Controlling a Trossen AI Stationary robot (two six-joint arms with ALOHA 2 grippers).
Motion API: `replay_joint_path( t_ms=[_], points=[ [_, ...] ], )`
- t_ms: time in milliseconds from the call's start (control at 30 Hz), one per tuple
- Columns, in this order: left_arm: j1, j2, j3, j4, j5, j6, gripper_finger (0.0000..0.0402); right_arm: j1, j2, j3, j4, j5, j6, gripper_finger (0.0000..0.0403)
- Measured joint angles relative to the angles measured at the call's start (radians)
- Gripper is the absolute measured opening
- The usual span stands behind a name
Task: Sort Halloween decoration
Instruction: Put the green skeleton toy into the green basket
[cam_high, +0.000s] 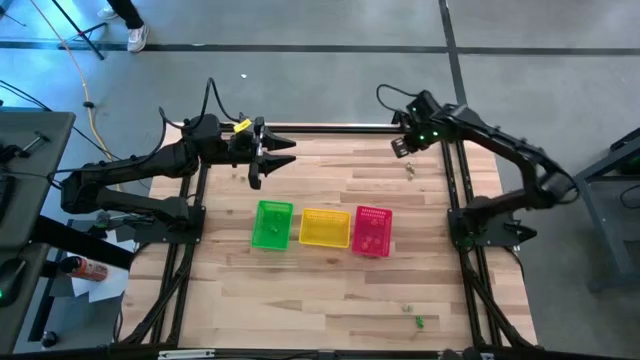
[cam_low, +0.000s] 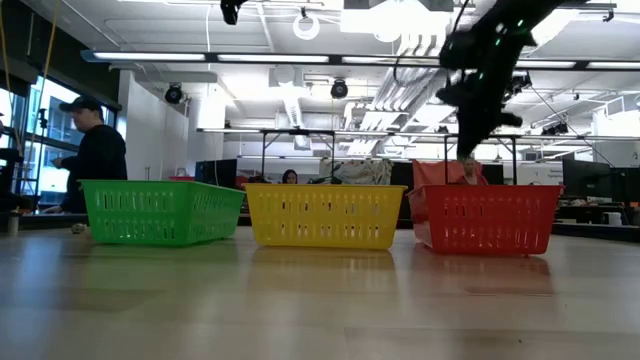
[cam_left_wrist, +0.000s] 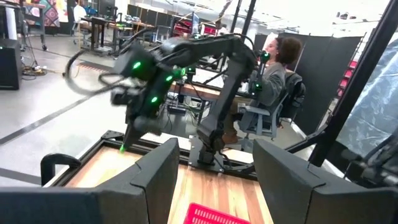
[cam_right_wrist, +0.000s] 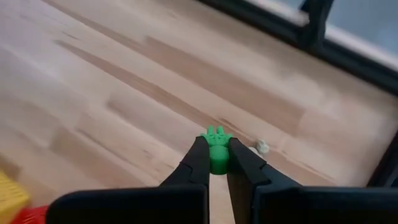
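My right gripper (cam_right_wrist: 217, 151) hangs over the table's far right part (cam_high: 403, 147), shut on a small green hand-shaped trinket (cam_right_wrist: 216, 137). A pale trinket (cam_right_wrist: 262, 147) lies on the wood just beyond it (cam_high: 410, 171). Another green trinket (cam_high: 419, 321) lies near the table's front right. The green basket (cam_high: 272, 224), yellow basket (cam_high: 325, 228) and pink basket (cam_high: 372, 230) stand in a row at mid-table. My left gripper (cam_high: 275, 155) waits open and level above the far left part, nothing between its fingers (cam_left_wrist: 155, 180). My right gripper pinches the green trinket's lower, wrist-like end (cam_right_wrist: 217, 160) between its two fingertips. The fingers come slanting down from above. The trinket is lifted clear of the table, its finger-like end sticking out past the fingertips.
The three baskets stand side by side with bare wood in front of and behind them. Dark frame rails (cam_high: 455, 190) run along the table's sides and far edge. People sit and stand in the room beyond the table (cam_left_wrist: 277, 68).
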Motion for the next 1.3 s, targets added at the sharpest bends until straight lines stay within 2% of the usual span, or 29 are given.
replay_joint_path(
  t_ms=[133, 333, 433, 567, 733, 833, 1000, 1300],
  points=[
    [0.0, 0.0, 0.0, 0.0, -0.005, 0.0, 0.0195, 0.048, -0.118, -0.003, 0.015, 0.0, 0.004, 0.001],
    [0.0, 0.0, 0.0, 0.0, -0.036, -0.001, 0.0195, 0.156, -0.31, -0.078, 0.139, -0.014, 0.064, 0.001],
    [0.0, 0.0, 0.0, 0.0, -0.037, 0.0, 0.0195, 0.228, -0.39, -0.128, 0.282, -0.052, 0.106, 0.001],
    [0.0, 0.0, 0.0, 0.0, -0.043, 0.0, 0.0195, 0.33, -0.452, -0.193, 0.578, -0.119, 0.106, 0.001],
    [0.0, 0.0, 0.0, 0.002, -0.045, 0.0, 0.0195, 0.446, -0.44, -0.208, 0.915, -0.141, 0.022, 0.001],
    [0.0, 0.0, 0.0, 0.003, -0.045, 0.0, 0.0195, 0.515, -0.418, -0.208, 1.007, -0.142, -0.063, 0.0013],
    [0.005, 0.0, 0.0, 0.003, -0.045, 0.001, 0.0195, 0.585, -0.379, -0.208, 1.016, -0.13, -0.13, 0.0018],
    [0.005, 0.0, 0.0, 0.001, -0.046, 0.001, 0.0195, 0.589, -0.361, -0.208, 1.018, -0.126, -0.132, 0.002]
  ],
)
